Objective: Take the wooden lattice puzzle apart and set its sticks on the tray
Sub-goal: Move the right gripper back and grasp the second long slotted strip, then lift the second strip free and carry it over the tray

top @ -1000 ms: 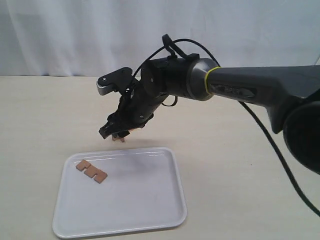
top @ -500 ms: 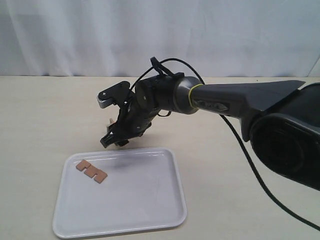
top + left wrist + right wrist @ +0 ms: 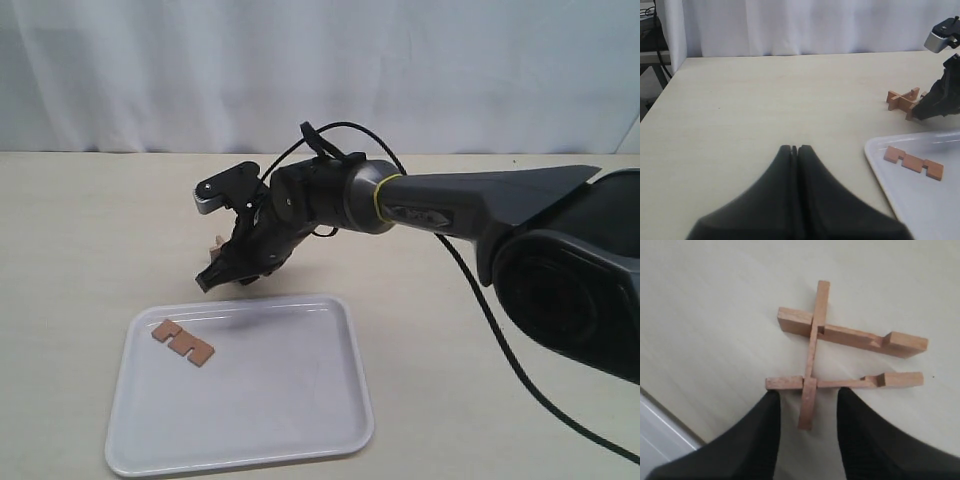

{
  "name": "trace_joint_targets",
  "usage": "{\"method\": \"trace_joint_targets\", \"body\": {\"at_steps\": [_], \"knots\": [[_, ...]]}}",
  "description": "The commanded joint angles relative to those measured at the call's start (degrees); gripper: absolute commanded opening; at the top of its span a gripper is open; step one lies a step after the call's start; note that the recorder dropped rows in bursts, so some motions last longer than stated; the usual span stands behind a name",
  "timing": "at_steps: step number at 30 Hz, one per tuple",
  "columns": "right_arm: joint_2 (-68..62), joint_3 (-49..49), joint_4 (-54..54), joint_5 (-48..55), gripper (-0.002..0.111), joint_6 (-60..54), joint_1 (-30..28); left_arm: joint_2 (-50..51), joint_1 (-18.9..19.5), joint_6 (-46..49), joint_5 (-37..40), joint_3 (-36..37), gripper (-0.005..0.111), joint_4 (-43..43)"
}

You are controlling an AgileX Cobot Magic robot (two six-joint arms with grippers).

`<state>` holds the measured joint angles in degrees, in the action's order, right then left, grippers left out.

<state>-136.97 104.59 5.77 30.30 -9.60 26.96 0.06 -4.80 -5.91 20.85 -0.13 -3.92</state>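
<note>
The wooden lattice puzzle point(image 3: 840, 347) lies on the table as three interlocked sticks, two long ones crossed by a third. My right gripper point(image 3: 809, 395) is open, its fingers point(image 3: 765, 430) on either side of the cross stick's free end with a gap on both sides. In the exterior view this gripper point(image 3: 222, 272) hangs low just beyond the far edge of the tray point(image 3: 300, 440) and hides most of the puzzle point(image 3: 215, 244). One notched stick point(image 3: 183, 341) lies flat in the tray's far left part. My left gripper point(image 3: 795, 148) is shut and empty, well away from the puzzle point(image 3: 902, 99).
A white curtain backs the pale table. The tray's corner point(image 3: 655, 445) lies close beside the right gripper. The right arm's dark forearm and cable point(image 3: 470, 205) stretch across the table from the right. The table's left edge point(image 3: 662, 90) shows in the left wrist view.
My right gripper has dropped lower and shifted slightly farther back, down to the puzzle beyond the tray's edge, and its jaws have narrowed. The stick on the tray has not moved.
</note>
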Motion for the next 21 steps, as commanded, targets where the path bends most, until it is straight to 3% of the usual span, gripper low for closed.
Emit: {"method": "trace_joint_targets", "body": {"at_steps": [1, 6, 21], "knots": [[-0.6, 0.4, 0.8, -1.6, 0.03, 0.3, -0.2, -0.1, 0.1, 0.0, -0.5, 0.1, 0.0, -0.2], [-0.8, 0.4, 0.8, -1.4, 0.004, 0.2, -0.2, -0.1, 0.1, 0.0, -0.5, 0.1, 0.0, -0.2], [3.6, 0.4, 0.6, 1.5, 0.004, -0.9, -0.2, -0.1, 0.1, 0.0, -0.5, 0.1, 0.0, -0.2]]}}
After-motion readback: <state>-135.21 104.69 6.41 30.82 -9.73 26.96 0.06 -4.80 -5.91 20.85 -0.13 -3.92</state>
